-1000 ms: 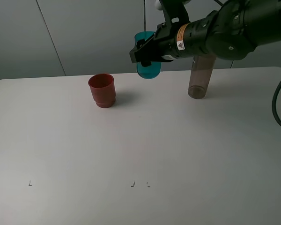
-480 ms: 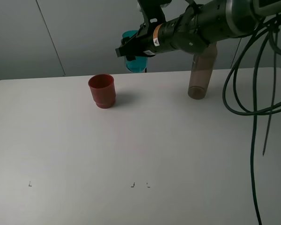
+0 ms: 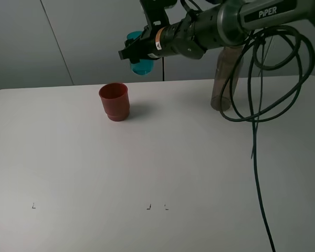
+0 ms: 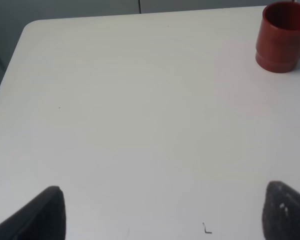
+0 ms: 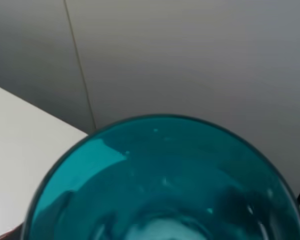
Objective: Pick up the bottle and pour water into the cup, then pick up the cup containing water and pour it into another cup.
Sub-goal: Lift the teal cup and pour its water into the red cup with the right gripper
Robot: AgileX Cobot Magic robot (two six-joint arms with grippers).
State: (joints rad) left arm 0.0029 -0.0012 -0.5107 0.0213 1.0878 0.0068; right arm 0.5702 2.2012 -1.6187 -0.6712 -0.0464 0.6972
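Teal cup hangs pinched in my right gripper, up in the air just right of the red cup by the far edge of the table; bottle well right; left gripper spread wide

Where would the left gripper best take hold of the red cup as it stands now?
Grip the red cup on its wide upper wall, just below the rim, jaws level, coming from the left. It stands upright with a narrower stepped base, and the right gripper holds the teal cup in the air off to its right.
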